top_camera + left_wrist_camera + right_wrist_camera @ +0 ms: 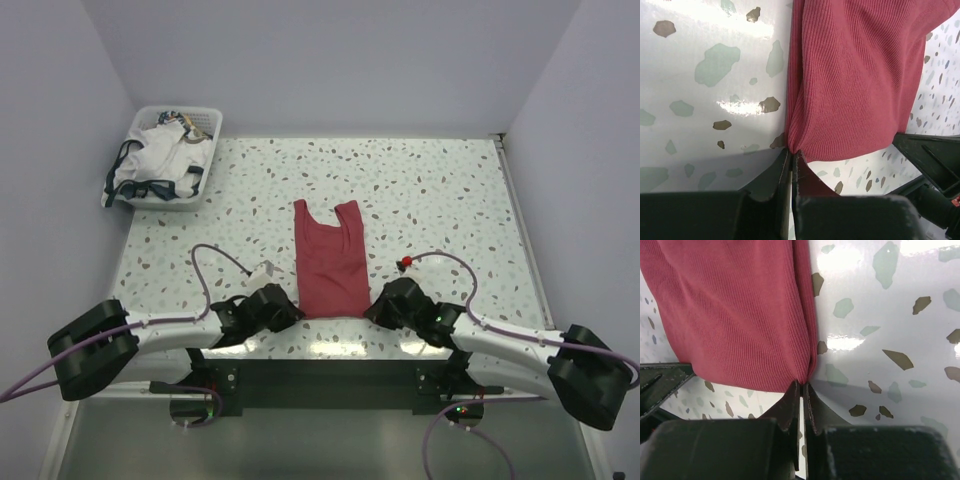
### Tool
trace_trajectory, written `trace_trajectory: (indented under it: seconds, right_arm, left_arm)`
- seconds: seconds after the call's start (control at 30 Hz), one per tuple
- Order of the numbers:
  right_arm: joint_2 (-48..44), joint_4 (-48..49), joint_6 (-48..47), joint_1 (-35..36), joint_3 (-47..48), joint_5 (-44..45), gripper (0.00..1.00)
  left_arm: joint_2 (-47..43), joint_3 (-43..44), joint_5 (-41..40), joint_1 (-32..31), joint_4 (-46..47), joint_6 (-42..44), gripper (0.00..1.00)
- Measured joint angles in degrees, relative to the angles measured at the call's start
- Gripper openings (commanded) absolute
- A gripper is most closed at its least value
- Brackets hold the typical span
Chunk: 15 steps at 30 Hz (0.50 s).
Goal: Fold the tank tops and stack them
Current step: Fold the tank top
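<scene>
- Nearest the arms' bases, the left claw [791, 155] is pinched shut on the near-left hem corner of the plain dark red ribbed tank top [328, 265].
- Far to the left of that red top and well apart from it, the white tank top with navy trim [160, 165] lies crumpled in a white plastic basket [213, 145].
- Centre: the red top lies flat on the speckled white bench [450, 200], narrow as if folded lengthwise, straps pointing away from the arms.
- At its near-right hem corner, the right claw [802, 387] is closed on the cloth.
- Step in hand, by my judgement: pulling the red top flat toward the arms. The next move calls for both claws to move together, draw the hem a little toward the arms, then release.
</scene>
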Motion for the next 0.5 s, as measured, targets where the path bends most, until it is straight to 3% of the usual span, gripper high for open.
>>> trace_trajectory:
  seconds: [0.27,0.5]
  right_arm:
    - [-2.2,-7.6,-3.2,9.4,4.9,4.7,0.0]
    - [-2.6,-16.6,-1.3,26.7,10.7,13.2,0.0]
  left_arm:
    - [-3.0,2.4,-1.3,-3.7,-9.3,4.3,0.0]
    - [-7.4,6.4,-4.6,-15.7,-23.0,2.3,0.0]
